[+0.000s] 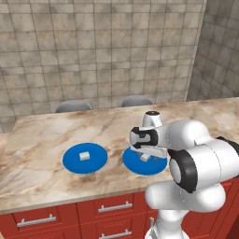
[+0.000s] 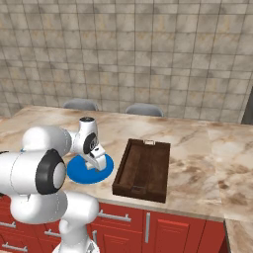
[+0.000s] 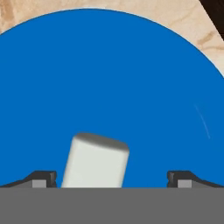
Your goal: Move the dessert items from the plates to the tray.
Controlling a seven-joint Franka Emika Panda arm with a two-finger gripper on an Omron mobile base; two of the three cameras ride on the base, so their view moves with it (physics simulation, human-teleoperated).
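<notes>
Two blue plates lie on the marble counter. The left plate (image 1: 72, 161) carries a small cream dessert cube (image 1: 84, 156). Over the right plate (image 1: 133, 164) my gripper (image 1: 147, 153) hangs low and open, pointing straight down. That plate's own dessert cube (image 1: 145, 158) lies under the hand. In the hand view the cube (image 3: 95, 159) sits on the plate (image 3: 109, 78) between my fingertips (image 3: 43, 178), nearer the left one, with a gap on each side. The dark brown tray (image 2: 143, 170) lies to the right of this plate (image 2: 79, 174).
The counter's front edge runs just in front of the plates, with red drawers (image 1: 51, 219) below it. Two grey chair backs (image 1: 73, 106) rise behind the counter's far edge. A tiled wall stands behind them.
</notes>
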